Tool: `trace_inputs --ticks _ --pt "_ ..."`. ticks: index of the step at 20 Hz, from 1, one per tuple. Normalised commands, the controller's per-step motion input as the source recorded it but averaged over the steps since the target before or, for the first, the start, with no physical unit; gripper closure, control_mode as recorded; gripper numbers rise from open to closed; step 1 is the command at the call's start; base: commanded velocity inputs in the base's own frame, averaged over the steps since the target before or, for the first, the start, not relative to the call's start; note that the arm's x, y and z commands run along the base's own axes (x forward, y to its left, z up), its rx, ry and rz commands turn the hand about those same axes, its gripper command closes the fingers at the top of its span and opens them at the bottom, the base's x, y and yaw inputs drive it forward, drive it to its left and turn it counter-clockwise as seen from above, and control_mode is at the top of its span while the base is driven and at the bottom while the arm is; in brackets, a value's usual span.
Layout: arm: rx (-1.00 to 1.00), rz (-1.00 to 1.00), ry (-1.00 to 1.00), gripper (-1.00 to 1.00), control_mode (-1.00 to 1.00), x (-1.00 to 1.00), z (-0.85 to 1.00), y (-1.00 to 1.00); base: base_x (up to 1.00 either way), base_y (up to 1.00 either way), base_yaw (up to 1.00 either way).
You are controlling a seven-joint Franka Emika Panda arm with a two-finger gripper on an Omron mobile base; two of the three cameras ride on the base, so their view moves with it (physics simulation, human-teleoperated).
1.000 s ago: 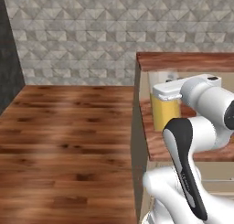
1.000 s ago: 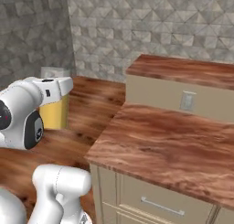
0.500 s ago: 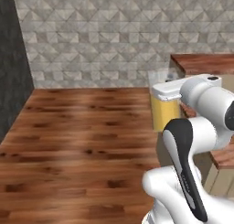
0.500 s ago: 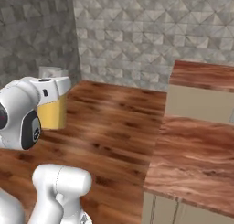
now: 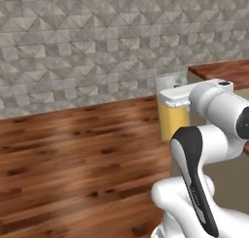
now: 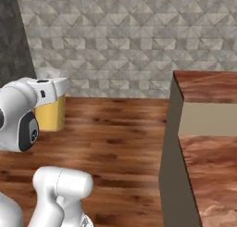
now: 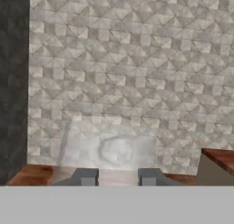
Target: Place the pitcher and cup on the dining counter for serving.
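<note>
Pitcher (image 5: 174, 116) in pincer (image 7: 117, 176), orange-yellow-bodied.

My base has shifted left: the worktop (image 6: 208, 129) now sits farther right of the gripper (image 7: 117, 176), more wood floor (image 5: 73, 149) ahead.

The pitcher (image 5: 173, 119) has an orange-yellow body and clear rim. The wall (image 5: 87, 47) carries grey triangular tiles. The floor (image 5: 73, 154) and table (image 6: 210, 85) show reddish-brown wood grain, with a beige panel (image 6: 208, 119).
</note>
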Motion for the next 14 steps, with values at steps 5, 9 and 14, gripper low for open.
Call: trace_inputs --ticks 5,9,14 --pt "0.00 0.00 0.00 1.00 1.00 0.00 0.00 0.00 1.00 0.70 -0.53" --pt "0.00 0.00 0.00 1.00 1.00 0.00 0.00 0.00 1.00 0.67 -0.53" --pt "0.00 0.00 0.00 1.00 1.00 0.00 0.00 0.00 1.00 0.66 -0.53"
